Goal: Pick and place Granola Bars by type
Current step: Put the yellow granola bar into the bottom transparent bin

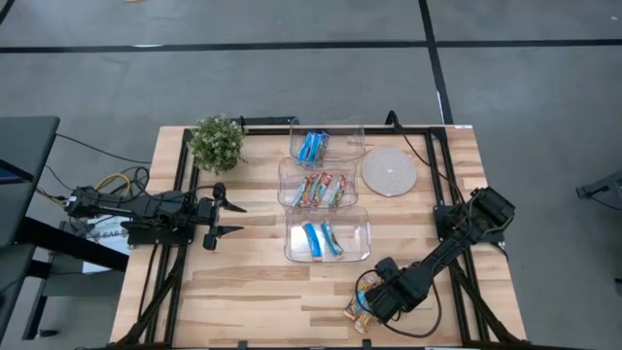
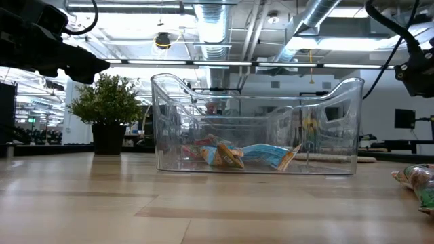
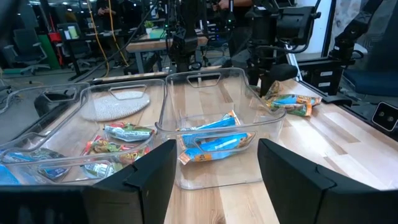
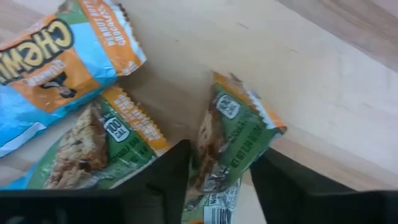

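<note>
Three granola bars lie near the table's near right edge: a light-blue-and-orange one, a green-orange one, and a second green-orange one. My right gripper points down over them, closing on that second bar. Three clear tubs sit mid-table: the far one holds blue bars, the middle one red-green-orange bars, and the near one light-blue-and-orange bars. My left gripper waits open at the table's left, level, facing the tubs. My right gripper has the green-orange bar between its two fingers, which come from above, pointing down. The fingers stand at the bar's two long sides, across its width. The wrapper is creased up between them, and the bar rests on the table.
A potted plant stands at the far left and a white round disc lies right of the middle tub. The bare wood between the near tub and the near edge is free left of the granola bars. Black frame rails run along the table's sides.
</note>
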Motion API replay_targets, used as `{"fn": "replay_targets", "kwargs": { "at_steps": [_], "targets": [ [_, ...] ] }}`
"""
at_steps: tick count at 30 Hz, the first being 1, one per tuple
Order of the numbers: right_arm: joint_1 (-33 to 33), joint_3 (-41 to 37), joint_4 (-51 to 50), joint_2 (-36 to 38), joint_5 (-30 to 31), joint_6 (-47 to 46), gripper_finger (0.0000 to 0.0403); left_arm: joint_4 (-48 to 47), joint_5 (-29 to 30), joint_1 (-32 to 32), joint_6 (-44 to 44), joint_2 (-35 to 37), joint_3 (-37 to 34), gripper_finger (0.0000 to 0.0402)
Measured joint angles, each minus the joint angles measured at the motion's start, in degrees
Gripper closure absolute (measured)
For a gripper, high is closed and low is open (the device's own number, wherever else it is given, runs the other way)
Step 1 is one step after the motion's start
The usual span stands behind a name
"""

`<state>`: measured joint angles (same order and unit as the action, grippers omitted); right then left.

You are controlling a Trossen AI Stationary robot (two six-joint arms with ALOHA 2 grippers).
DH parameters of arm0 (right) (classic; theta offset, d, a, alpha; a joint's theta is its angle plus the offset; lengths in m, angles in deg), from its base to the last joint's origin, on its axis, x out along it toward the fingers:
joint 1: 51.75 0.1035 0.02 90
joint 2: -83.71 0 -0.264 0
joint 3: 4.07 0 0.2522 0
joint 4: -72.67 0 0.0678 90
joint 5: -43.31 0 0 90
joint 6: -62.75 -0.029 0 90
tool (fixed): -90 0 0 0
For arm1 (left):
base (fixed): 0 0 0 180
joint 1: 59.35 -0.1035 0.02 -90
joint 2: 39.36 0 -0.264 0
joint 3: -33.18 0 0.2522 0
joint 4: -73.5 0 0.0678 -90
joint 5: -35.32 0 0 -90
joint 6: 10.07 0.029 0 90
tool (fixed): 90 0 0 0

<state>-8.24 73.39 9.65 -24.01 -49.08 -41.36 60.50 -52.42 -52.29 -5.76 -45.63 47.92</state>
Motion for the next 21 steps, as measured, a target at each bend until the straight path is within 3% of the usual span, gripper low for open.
{"fn": "replay_targets", "kwargs": {
  "at_steps": [10, 14, 21],
  "targets": [
    [1.15, -0.07, 1.06, -0.11, 0.46, 0.10, 0.0351, 0.00, -0.07, -0.02, 0.00, 0.00, 0.00, 0.0182],
    [1.81, -0.22, 1.51, 0.46, 0.44, 0.10, 0.0366, 0.00, -0.09, 0.00, -0.01, 0.00, 0.00, 0.0182],
    [4.13, -0.50, 1.42, 6.02, 3.07, -3.36, 0.0359, 0.00, -0.11, 0.01, 0.00, 0.00, 0.01, 0.0182]
  ]
}}
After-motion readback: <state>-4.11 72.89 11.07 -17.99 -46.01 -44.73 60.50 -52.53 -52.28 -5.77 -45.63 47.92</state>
